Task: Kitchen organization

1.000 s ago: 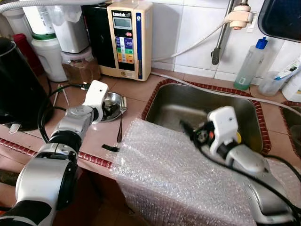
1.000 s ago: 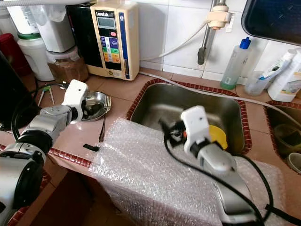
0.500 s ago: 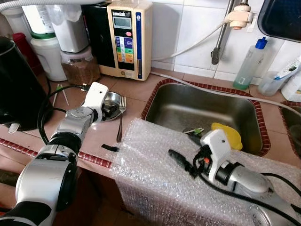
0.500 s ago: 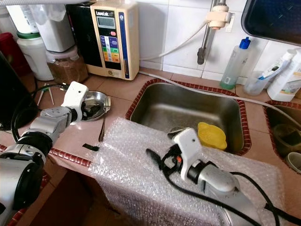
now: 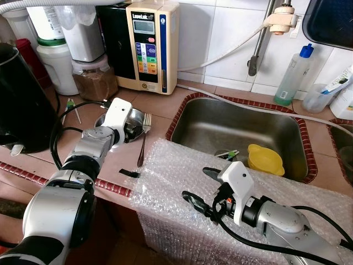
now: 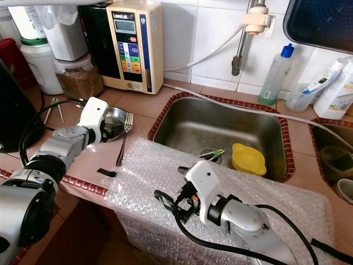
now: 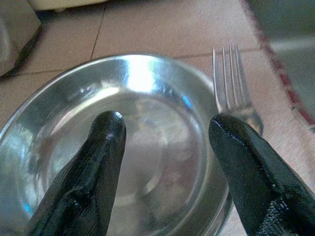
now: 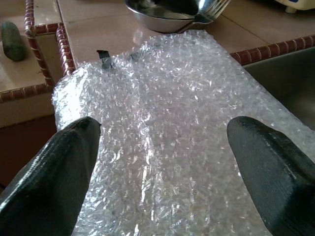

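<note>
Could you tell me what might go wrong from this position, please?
The left gripper hovers open over the steel bowl; closing could knock the fork leaning on its rim. The right gripper, open above the bubble wrap overhanging the counter edge, might drag the sheet off.

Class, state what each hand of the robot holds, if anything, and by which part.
Nothing is held. The left hand is open over the steel bowl; the right hand is open above the bubble wrap.
</note>
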You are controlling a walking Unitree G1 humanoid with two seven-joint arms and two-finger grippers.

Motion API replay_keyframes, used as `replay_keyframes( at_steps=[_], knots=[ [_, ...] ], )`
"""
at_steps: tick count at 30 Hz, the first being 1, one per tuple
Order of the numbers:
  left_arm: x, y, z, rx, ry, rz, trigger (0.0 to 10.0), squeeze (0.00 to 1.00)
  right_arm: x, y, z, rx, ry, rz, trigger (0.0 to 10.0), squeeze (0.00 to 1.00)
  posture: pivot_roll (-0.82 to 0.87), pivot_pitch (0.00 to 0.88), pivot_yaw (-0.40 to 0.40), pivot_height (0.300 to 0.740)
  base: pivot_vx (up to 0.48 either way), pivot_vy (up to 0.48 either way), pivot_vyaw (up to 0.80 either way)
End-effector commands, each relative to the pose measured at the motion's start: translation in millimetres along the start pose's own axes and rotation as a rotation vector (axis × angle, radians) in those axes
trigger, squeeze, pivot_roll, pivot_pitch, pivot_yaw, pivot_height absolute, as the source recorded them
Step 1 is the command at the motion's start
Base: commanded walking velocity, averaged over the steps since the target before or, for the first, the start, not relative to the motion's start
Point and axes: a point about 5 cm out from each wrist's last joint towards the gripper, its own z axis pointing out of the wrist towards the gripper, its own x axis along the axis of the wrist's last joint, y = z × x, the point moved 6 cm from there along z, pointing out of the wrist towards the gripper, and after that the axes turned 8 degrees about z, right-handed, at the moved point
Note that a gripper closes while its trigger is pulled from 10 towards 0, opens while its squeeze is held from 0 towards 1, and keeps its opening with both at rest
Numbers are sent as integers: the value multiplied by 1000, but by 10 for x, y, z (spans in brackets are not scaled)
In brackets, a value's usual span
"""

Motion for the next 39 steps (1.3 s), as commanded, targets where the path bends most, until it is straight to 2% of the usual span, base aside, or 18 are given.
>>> replay_keyframes(
  at_steps=[1,7,10,13,15,17,23,31,33,34,36,37,39],
  knots=[
    [110,69,18,-30,15,-3,10000,0,6,-20,22,2,-6,-7,10000,0,18,0,43,740,0,0,0],
    [109,184,45,-63,7,1,10000,0,8,-18,39,-2,-5,-12,10000,0,15,0,47,740,0,0,0],
    [142,190,47,-65,16,3,10000,0,6,-19,45,-2,-6,-10,10000,0,15,0,46,740,0,0,0],
    [187,196,42,-78,35,31,10000,0,6,-18,48,-3,-6,-10,10000,0,16,0,46,740,0,0,0],
    [265,206,17,-119,72,120,10000,0,7,-11,47,-6,-7,-17,10000,0,14,0,47,740,0,0,0],
    [277,203,10,-126,75,127,10000,0,7,-7,47,-7,-7,-19,10000,0,14,0,47,740,0,0,0],
    [331,156,-70,-214,80,136,10000,0,-9,3,57,-10,-13,-22,10000,0,22,0,45,740,0,0,0],
    [138,-51,-181,-239,17,146,10000,0,-5,12,68,-9,-13,-27,10000,0,29,0,42,740,0,0,0],
    [22,-164,-206,-195,-13,159,10000,0,-5,16,68,-10,-13,-28,10000,0,33,0,40,740,0,0,0],
    [-13,-315,-203,-86,-14,124,10000,0,-8,18,73,-10,-14,-29,10000,0,35,0,39,740,0,0,0],
    [-35,-410,-204,-9,-13,89,10000,0,-10,17,80,-9,-15,-30,10000,0,35,0,38,740,0,0,0],
    [-49,-480,-203,56,-8,43,10000,0,-10,16,90,-7,-16,-35,10000,0,35,0,38,740,0,0,0],
    [-57,-509,-198,93,-4,-5,10000,0,-7,17,97,-7,-17,-41,10000,0,32,0,38,740,0,0,0]
  ],
)
